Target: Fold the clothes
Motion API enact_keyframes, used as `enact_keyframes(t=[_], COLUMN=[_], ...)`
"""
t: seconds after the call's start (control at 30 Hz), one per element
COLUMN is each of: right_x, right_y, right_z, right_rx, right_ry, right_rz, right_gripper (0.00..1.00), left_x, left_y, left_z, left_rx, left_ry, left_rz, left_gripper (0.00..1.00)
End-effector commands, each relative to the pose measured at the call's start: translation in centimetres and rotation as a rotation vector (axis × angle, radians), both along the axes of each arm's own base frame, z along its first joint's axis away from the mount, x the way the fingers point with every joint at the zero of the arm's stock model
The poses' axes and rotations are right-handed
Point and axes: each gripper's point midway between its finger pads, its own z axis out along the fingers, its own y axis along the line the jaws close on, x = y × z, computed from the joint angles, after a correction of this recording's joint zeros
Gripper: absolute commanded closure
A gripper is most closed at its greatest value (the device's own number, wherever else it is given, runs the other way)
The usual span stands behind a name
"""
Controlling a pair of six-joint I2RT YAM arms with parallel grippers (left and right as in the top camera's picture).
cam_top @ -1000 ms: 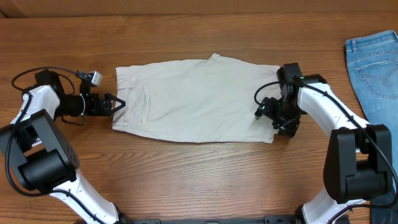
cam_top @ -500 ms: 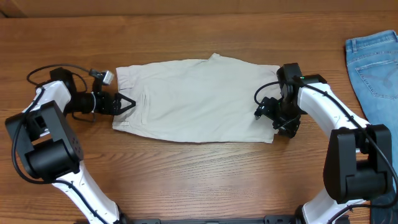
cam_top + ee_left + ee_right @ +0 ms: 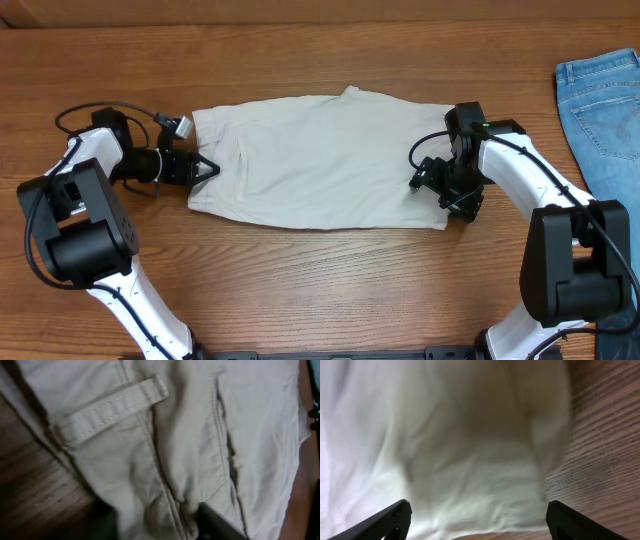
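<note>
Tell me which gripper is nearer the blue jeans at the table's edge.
Right. The right gripper sits at the shorts' hem end, the side toward the jeans; the left gripper is at the waistband end, the whole shorts lying between it and the jeans.

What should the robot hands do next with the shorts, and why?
Probably the left gripper should finish closing on the waistband end of the shorts. Its jaws are already closing with waistband cloth bunched between them, while the right gripper stands wide open over the leg end, so the waistband could then be held for a fold.
</note>
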Motion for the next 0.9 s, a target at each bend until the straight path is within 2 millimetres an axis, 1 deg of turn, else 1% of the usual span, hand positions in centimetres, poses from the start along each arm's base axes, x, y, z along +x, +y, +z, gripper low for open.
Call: enact_keyframes(t=[0.0,0.03,0.27,0.37,0.43,0.6,0.67,0.73,0.8,0.83,0.87], right_x=[0.2,0.2,0.2,0.1,0.0,0.1,0.2,0.2,0.3,0.4,0.5], right_y=[-0.3,-0.3,-0.3,-0.3,-0.3,-0.3,-0.3,-0.3,-0.4,-0.4,-0.4], right_z=[0.2,0.2,0.2,0.2,0.2,0.2,0.2,0.2,0.2,0.2,0.2], right_rx=[-0.012,-0.012,-0.012,-0.012,-0.012,-0.012,-0.013,-0.012,-0.014,-0.015,-0.014], right_ry=[-0.011,-0.011,-0.010,-0.006,-0.004,-0.008,-0.011,-0.014,-0.017,-0.020,-0.023], right_rz=[0.000,0.000,0.000,0.000,0.000,0.000,0.000,0.000,0.000,0.000,0.000], right_gripper=[0.09,0.09,0.09,0.09,0.09,0.09,0.09,0.09,0.09,0.09,0.09], left_x=[-1.2,-1.2,-1.3,-0.9,-0.4,0.8,1.4,2.1,2.8,3.3,3.4], left_y=[-0.4,-0.3,0.0,1.1,2.2,5.7,7.0,7.9,8.3,8.6,8.7], left_z=[-1.8,-1.9,-2.1,-2.2,-1.8,0.1,1.4,2.7,4.1,5.5,6.1], left_rx=[0.030,0.035,0.058,0.101,0.131,0.225,0.262,0.285,0.295,0.301,0.306], left_ry=[0.064,0.070,0.086,0.119,0.143,0.174,0.175,0.167,0.152,0.140,0.136], left_rz=[-0.027,-0.025,-0.018,0.021,0.067,0.132,0.156,0.171,0.180,0.183,0.184], left_gripper=[0.92,0.96,0.96,0.96,0.96,0.96,0.96,0.96,0.96,0.96,0.96])
